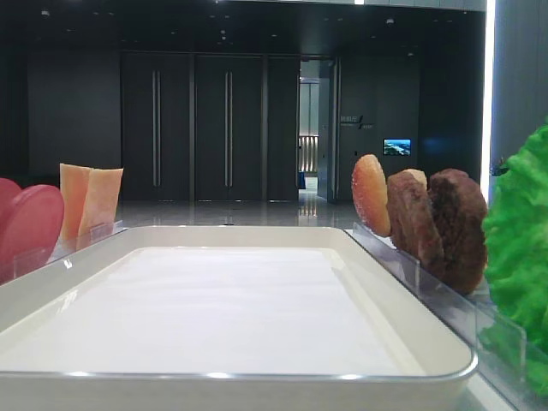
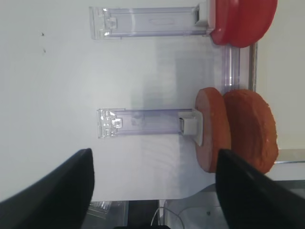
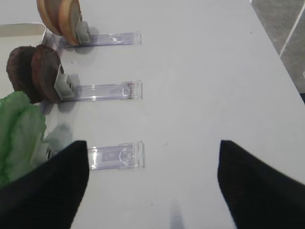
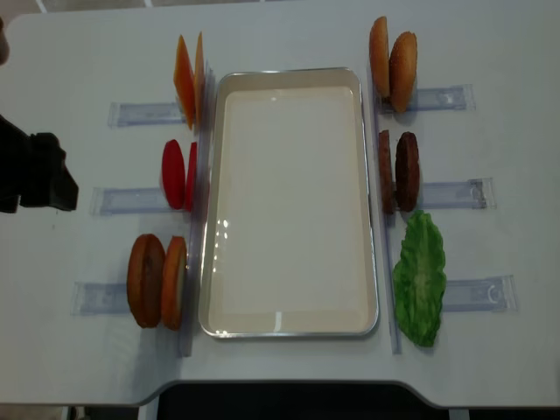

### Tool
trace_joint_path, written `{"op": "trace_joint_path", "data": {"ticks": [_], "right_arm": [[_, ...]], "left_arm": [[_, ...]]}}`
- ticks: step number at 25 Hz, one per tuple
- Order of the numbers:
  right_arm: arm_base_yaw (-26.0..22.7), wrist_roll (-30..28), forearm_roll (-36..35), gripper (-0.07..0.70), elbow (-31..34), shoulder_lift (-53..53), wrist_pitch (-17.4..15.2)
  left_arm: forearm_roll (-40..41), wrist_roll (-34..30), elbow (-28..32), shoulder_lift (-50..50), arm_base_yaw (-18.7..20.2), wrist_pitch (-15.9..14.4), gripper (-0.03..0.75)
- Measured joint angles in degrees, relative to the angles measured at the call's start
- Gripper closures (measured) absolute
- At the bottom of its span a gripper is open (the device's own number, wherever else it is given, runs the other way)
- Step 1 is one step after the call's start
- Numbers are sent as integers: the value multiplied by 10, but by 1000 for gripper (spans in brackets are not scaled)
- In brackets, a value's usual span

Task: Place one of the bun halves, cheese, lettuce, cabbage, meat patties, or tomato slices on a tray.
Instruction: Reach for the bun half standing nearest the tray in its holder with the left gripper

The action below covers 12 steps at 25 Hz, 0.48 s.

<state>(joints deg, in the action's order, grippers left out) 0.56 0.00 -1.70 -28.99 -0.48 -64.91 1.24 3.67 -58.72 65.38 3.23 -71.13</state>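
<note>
The white tray (image 4: 289, 325) lies bare in the middle of the table. On its left stand cheese (image 4: 185, 79), tomato slices (image 4: 178, 175) and two orange bun halves (image 4: 157, 281). On its right stand two more bun halves (image 4: 392, 61), meat patties (image 4: 399, 171) and lettuce (image 4: 420, 276). Cabbage is out of view. My left gripper (image 2: 155, 151) is open, empty, left of the orange bun halves (image 2: 236, 130) near the table's front edge. My right gripper (image 3: 152, 143) is open over bare table, right of the lettuce (image 3: 19, 133) and patties (image 3: 35, 71).
Clear acrylic holders (image 4: 442, 194) run outward from each food pair on both sides. The left arm (image 4: 35, 171) shows as a dark mass at the table's left edge. The table's front edge (image 2: 143, 200) lies just under the left gripper.
</note>
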Motion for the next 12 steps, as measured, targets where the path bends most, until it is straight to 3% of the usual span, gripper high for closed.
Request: {"op": "trace_joint_path", "data": {"ticks": [4, 12], "right_arm": [[0, 0, 0, 100, 0, 0, 0], [0, 0, 0, 100, 0, 0, 0]], "left_arm": [[18, 54, 0, -11, 31, 0, 115], [30, 176, 0, -16, 153, 0, 116]]}}
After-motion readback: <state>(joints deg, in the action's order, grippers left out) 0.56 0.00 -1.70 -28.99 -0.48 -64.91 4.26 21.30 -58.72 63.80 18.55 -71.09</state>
